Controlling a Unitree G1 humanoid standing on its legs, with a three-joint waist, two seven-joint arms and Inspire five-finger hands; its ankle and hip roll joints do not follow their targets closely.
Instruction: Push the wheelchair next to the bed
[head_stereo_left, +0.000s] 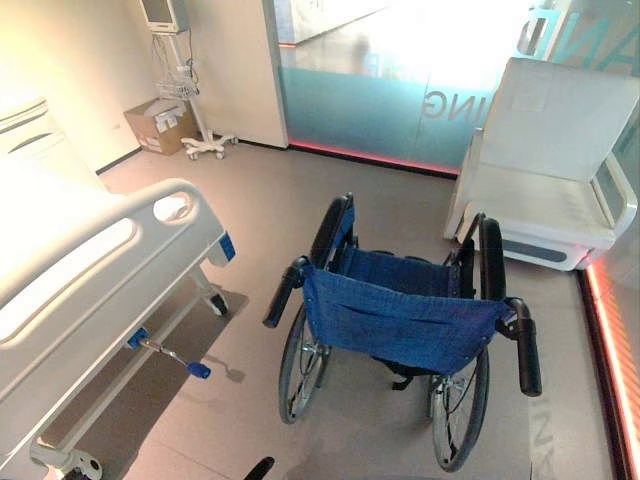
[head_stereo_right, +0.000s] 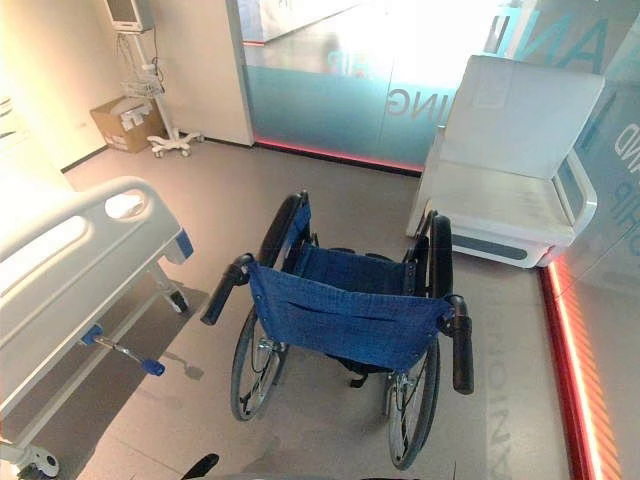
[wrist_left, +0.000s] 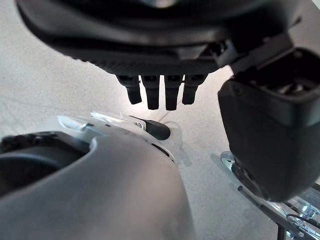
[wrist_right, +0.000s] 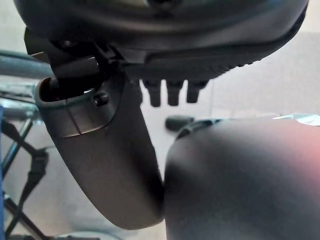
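Note:
A wheelchair (head_stereo_left: 400, 320) with a blue cloth back and seat stands in the middle of the floor, its back towards me. Its two black push handles, left (head_stereo_left: 283, 292) and right (head_stereo_left: 525, 345), point at me with nothing on them. The white hospital bed (head_stereo_left: 90, 290) runs along the left, its footboard about a wheel's width from the wheelchair's left wheel (head_stereo_left: 300, 365). My left hand (wrist_left: 160, 50) hangs over the floor, fingers (wrist_left: 157, 92) relaxed and empty, with a bit of chair metal (wrist_left: 280, 210) beside it. My right hand (wrist_right: 165, 40) hangs likewise, open, near the chair's frame (wrist_right: 20, 150).
A white reclining chair (head_stereo_left: 545, 170) stands at the back right, close to the wheelchair's right front. Frosted glass panels (head_stereo_left: 400, 90) close the far side. A cardboard box (head_stereo_left: 158, 125) and a wheeled monitor stand (head_stereo_left: 190, 100) sit in the far left corner. A blue-tipped crank (head_stereo_left: 170, 355) sticks out under the bed.

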